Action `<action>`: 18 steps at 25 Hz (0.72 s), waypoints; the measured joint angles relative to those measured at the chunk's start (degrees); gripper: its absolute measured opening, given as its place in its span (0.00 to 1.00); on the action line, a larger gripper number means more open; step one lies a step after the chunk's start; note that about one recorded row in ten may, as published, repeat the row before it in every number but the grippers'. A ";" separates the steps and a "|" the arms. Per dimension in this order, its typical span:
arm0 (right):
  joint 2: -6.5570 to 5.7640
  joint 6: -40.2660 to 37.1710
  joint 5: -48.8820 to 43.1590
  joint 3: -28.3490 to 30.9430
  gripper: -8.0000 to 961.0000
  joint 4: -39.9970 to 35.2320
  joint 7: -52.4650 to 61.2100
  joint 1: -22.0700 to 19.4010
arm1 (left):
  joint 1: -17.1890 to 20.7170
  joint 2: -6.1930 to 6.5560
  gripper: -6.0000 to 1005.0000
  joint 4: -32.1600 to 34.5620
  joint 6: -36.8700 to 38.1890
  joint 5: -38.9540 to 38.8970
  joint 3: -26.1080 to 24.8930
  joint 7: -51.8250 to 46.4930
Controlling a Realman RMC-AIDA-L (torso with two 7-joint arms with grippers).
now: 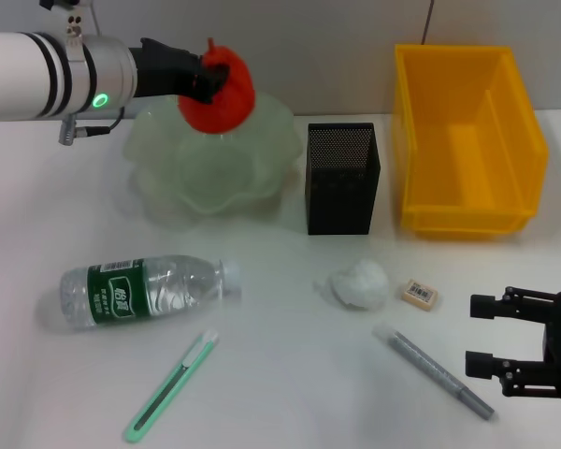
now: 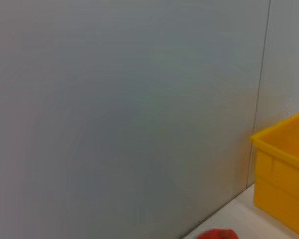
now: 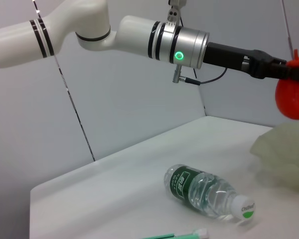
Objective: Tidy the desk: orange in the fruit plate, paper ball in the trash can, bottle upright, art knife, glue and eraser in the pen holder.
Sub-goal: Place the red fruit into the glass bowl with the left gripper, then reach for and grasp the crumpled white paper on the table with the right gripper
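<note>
The head view looks down and forward over the whole white desk [image 1: 280,374]. The left wrist view faces the back wall close up, catching the yellow bin [image 2: 284,174]. The right wrist view looks low across the desk, sharing the bottle [image 3: 204,191] with the head view.

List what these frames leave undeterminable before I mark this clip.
- Head view: black mesh pen holder contents, too dark.
- Head view: left gripper fingers buried against red-orange fruit.
- Left wrist view: pale green fruit plate out of frame.
- Small tan eraser: print too small.
</note>
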 joint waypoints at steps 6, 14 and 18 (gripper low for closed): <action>0.08 0.24 0.02 -0.07 0.81 0.09 0.00 0.17 | -0.19 0.01 0.23 -0.57 -1.56 0.02 1.08 -0.01; 0.09 0.80 0.04 0.14 0.81 -0.18 0.21 0.25 | 1.64 0.12 0.56 1.54 -1.37 -1.25 1.21 1.73; 0.03 1.18 0.39 0.25 0.81 -2.37 3.80 1.16 | 6.51 0.22 0.72 8.11 6.08 -7.01 1.31 6.09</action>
